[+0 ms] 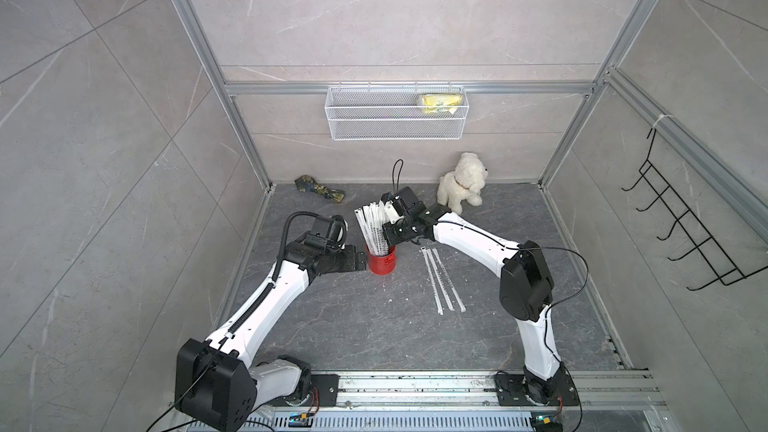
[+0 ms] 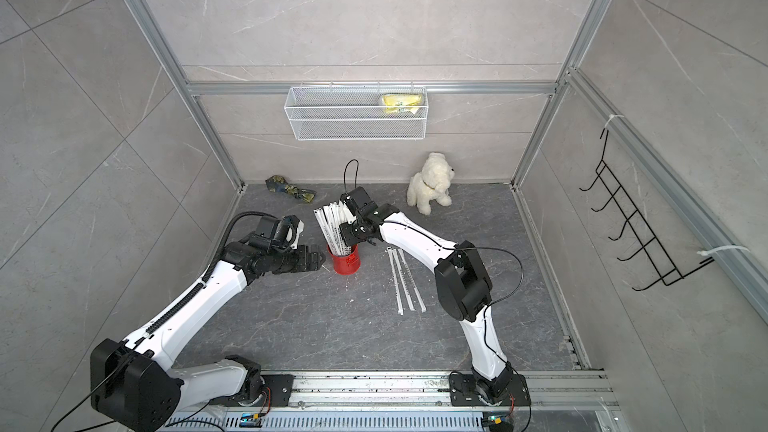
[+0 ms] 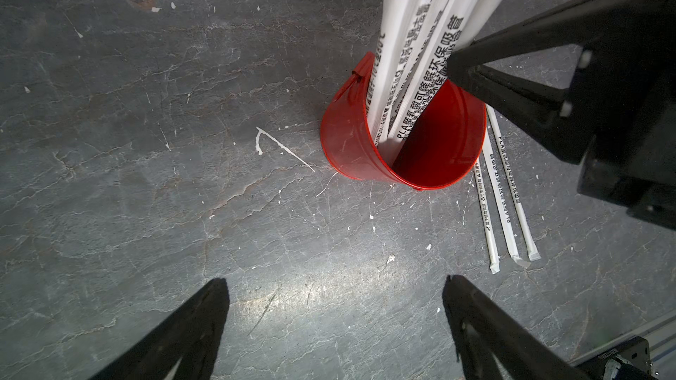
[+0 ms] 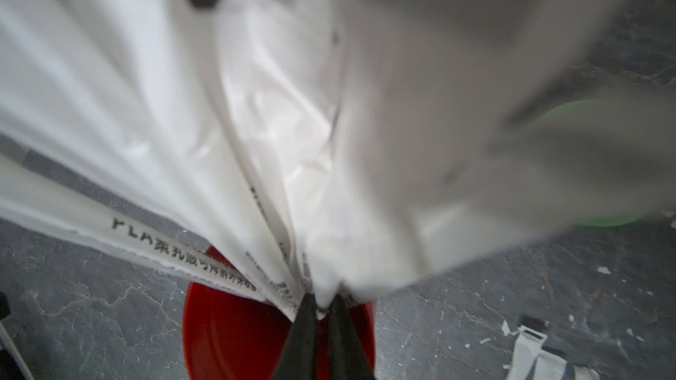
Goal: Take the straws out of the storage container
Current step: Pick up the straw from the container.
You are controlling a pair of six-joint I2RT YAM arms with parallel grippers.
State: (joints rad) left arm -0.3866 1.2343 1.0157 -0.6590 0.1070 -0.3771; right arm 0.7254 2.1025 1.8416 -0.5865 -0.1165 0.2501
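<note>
- A plush dog (image 1: 461,182) and a cloth (image 1: 320,191) are set by the back wall.
- Loose straws (image 1: 442,280) are laid beside the red can (image 1: 382,267); bare surface (image 1: 374,326) is left in front.
- White printed straws (image 1: 371,226), fanned in the can mid-surface, are pinched by the right end effector (image 4: 322,303); the left end effector (image 3: 334,286) is spread nearby.

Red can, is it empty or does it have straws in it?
Not empty. A bunch of wrapped straws stands in the red can; three loose straws lie on the floor.
</note>
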